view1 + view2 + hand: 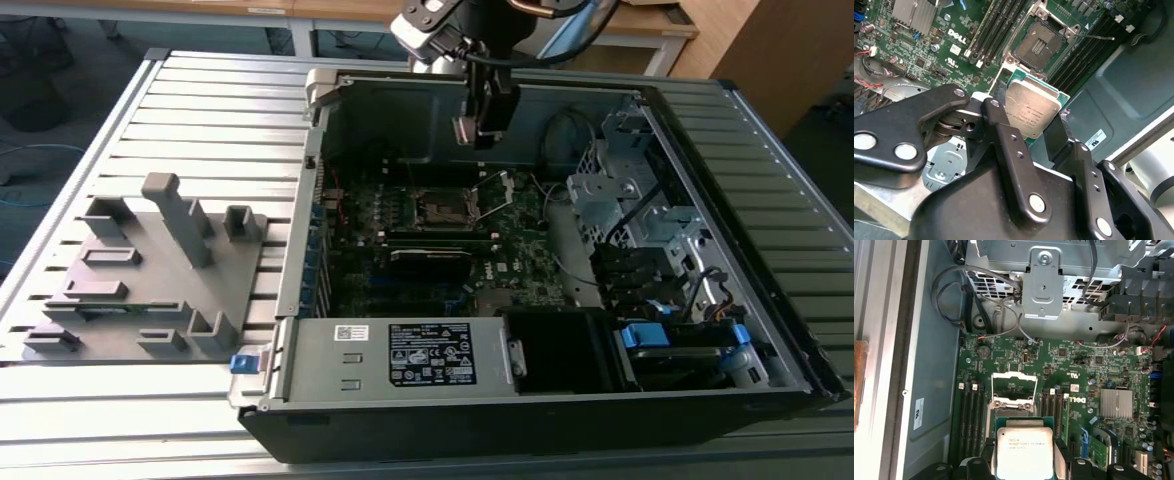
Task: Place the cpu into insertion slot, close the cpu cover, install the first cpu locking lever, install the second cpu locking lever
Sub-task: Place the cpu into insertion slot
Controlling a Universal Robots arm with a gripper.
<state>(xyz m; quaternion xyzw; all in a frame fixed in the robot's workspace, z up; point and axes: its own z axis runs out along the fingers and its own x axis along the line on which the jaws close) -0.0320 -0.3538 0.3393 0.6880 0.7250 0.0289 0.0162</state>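
Your gripper [1028, 122] is clenched on the one cpu [1031, 107], with two fingers [1004, 137] pinching its opposite edges and its metal top facing the wrist cameras. Just beyond lies the single insertion slot [1041, 42], uncovered, its dark centre showing; the cpu hangs above it, apart. In the exterior view, your arm [467, 30] reaches down into the open computer case [747, 300] over the green motherboard [521, 270].

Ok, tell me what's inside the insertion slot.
Nothing: the insertion slot shows a bare dark contact field, none of its centre covered. The cpu is held in the hand, apart from it.
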